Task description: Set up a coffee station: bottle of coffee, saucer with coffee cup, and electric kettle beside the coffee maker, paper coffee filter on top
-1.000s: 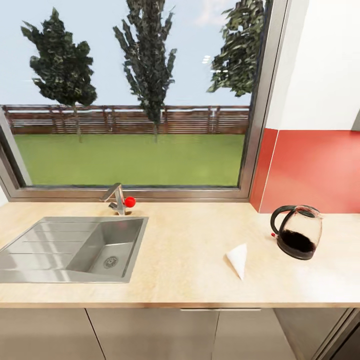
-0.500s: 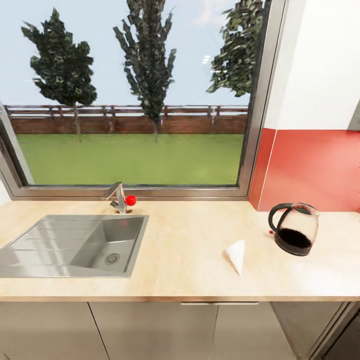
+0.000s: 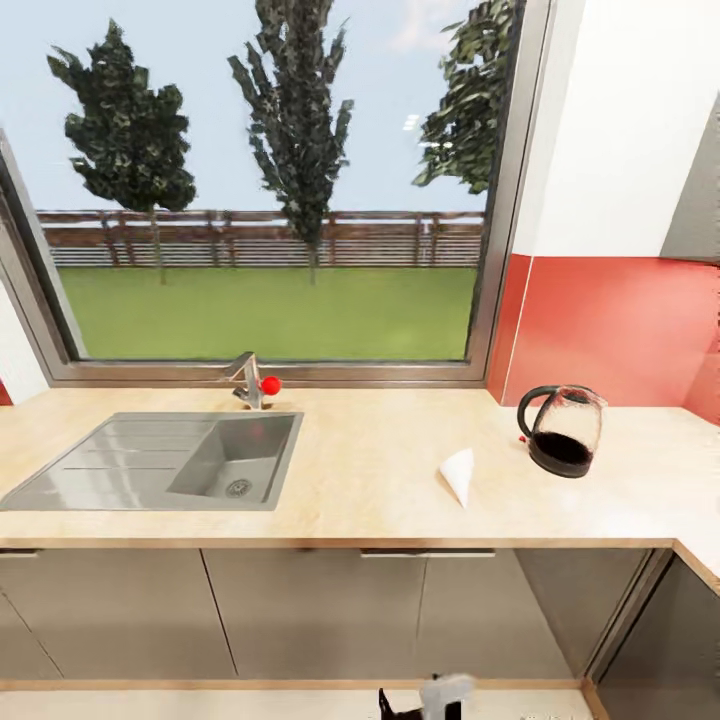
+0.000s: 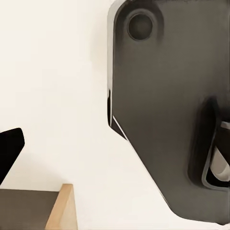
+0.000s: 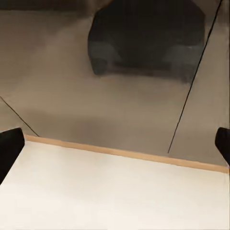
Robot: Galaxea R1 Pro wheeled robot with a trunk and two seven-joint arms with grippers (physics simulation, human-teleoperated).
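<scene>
Backing off has widened my head view: the countertop (image 3: 360,480) sits higher and smaller, cabinet fronts (image 3: 300,610) now show, and nothing on it shifted. Paper coffee filter (image 3: 459,474) lies on its side, electric kettle (image 3: 563,432) near it, well apart from the sink (image 3: 170,460). Left wrist: dark housing, jaws' state unclear. Right wrist: fingertips (image 5: 9,143) wide apart over floor. I'd approach the filter squarely.
</scene>
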